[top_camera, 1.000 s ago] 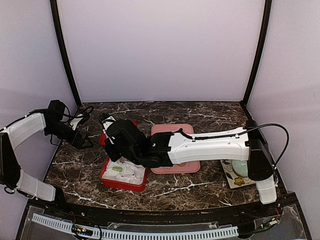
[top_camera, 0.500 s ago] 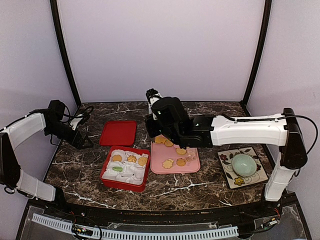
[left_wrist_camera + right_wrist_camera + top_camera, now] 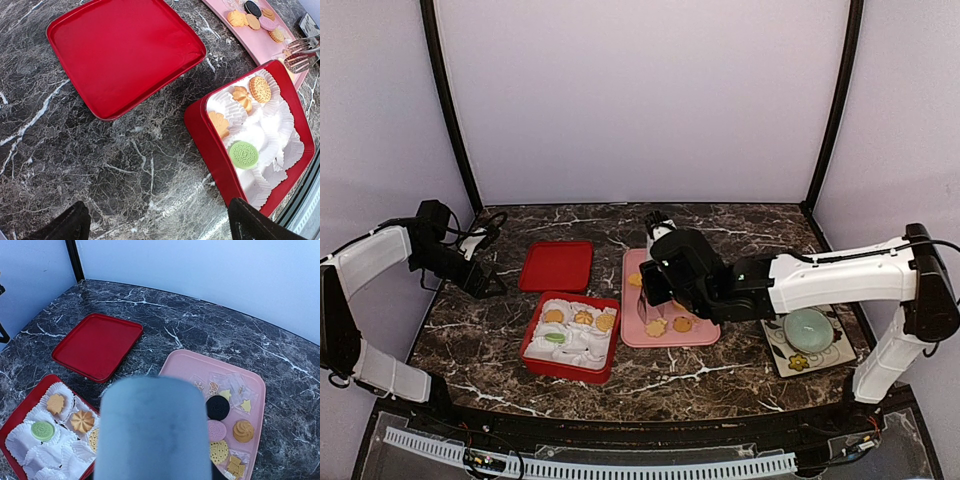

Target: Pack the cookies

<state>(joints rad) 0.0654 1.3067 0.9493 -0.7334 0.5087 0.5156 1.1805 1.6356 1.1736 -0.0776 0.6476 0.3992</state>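
Note:
A red box (image 3: 565,372) lined with white paper cups holds a green cookie (image 3: 243,154) and three golden cookies (image 3: 260,89). More cookies lie on the pink tray (image 3: 632,325), among them a black round (image 3: 218,407), a pink round (image 3: 216,430) and a golden swirl (image 3: 243,430). My right gripper (image 3: 650,290) hovers over the tray's left half, shut on metal tongs (image 3: 301,52) whose tines stand apart. A blurred grey-blue shape (image 3: 155,430) hides its jaws. My left gripper (image 3: 162,227) is open over bare marble, left of the box.
The red lid (image 3: 556,265) lies flat behind the box. A pale green bowl (image 3: 807,327) sits on a flowered plate (image 3: 775,345) at the right, under my right arm. Booth walls and black posts close in the back and sides.
My right arm left the red box, swung over the tray's far side, and now hangs lower over the tray's left half. The left arm has not moved.

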